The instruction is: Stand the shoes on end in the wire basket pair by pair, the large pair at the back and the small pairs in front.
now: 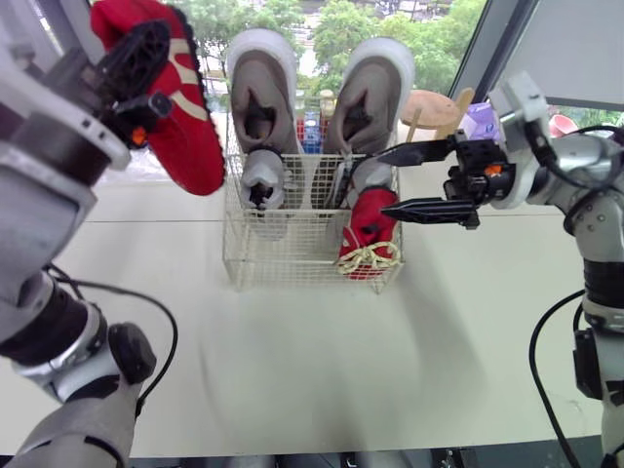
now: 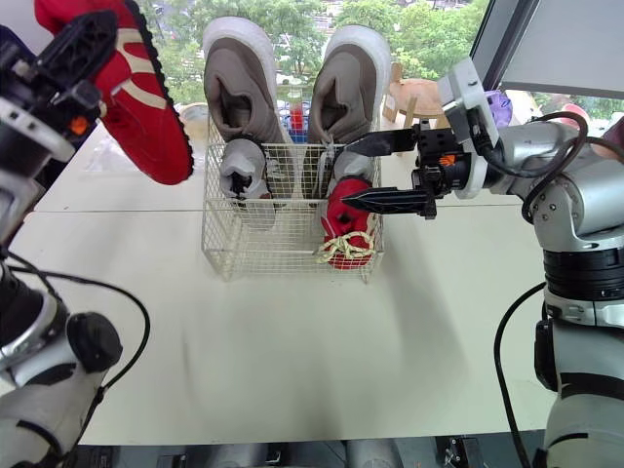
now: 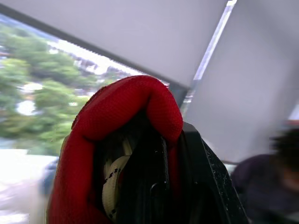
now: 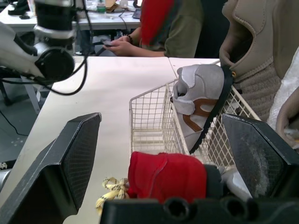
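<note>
Gripping red shoe (image 1: 190, 136), left pincer (image 1: 146, 80); right pincer (image 1: 383, 182) agape at wire basket (image 1: 292, 244), person (image 4: 184, 37) beyond.

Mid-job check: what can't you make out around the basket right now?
Second grey shoe: head views, mostly hidden behind the red shoe in the basket and right gripper.
Raised red shoe: head views, top cut off by the edge.
Large shoes: lower ends hidden behind the grey shoes.

bright, even daylight comes through the window (image 1: 322, 29) beyond the pale table (image 1: 322, 370), leaving only soft, faint shadows on it.
</note>
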